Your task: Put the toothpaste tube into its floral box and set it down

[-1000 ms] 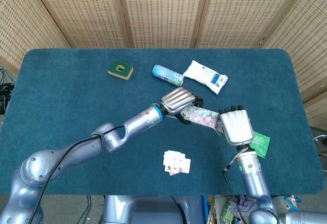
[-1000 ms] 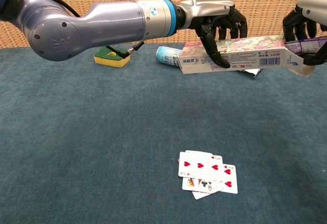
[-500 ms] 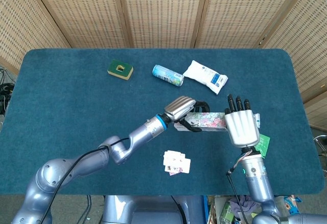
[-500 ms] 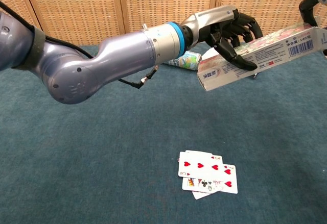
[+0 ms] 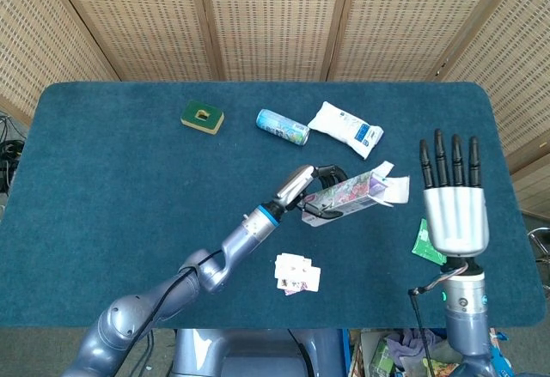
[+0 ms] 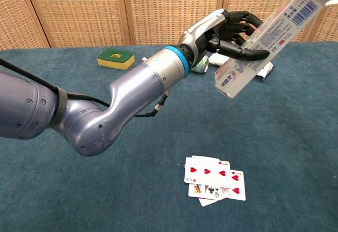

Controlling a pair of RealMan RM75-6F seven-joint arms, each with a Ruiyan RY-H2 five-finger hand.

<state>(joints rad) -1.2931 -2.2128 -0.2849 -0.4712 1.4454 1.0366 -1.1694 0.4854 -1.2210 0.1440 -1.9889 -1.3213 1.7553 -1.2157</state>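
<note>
The floral box (image 5: 348, 193) hangs above the table's middle, gripped near its closed end by my left hand (image 5: 314, 185). In the chest view the box (image 6: 269, 34) tilts steeply, its far end rising toward the upper right, and my left hand (image 6: 228, 31) wraps its lower part. Its end flap (image 5: 391, 185) stands open in the head view. The toothpaste tube shows inside the box's open end in the head view. My right hand (image 5: 453, 198) is off to the right of the box, apart from it, upright with its fingers spread and nothing in it.
A green-and-yellow sponge (image 5: 202, 117), a can (image 5: 282, 126) and a white packet (image 5: 345, 128) lie at the back. Playing cards (image 5: 296, 274) lie near the front edge, below the box. A green packet (image 5: 427, 241) lies beside my right wrist.
My left hand has lifted the box and tipped its open end upward. My right hand has let go of the box's end, moved off to the right and spread its fingers.
</note>
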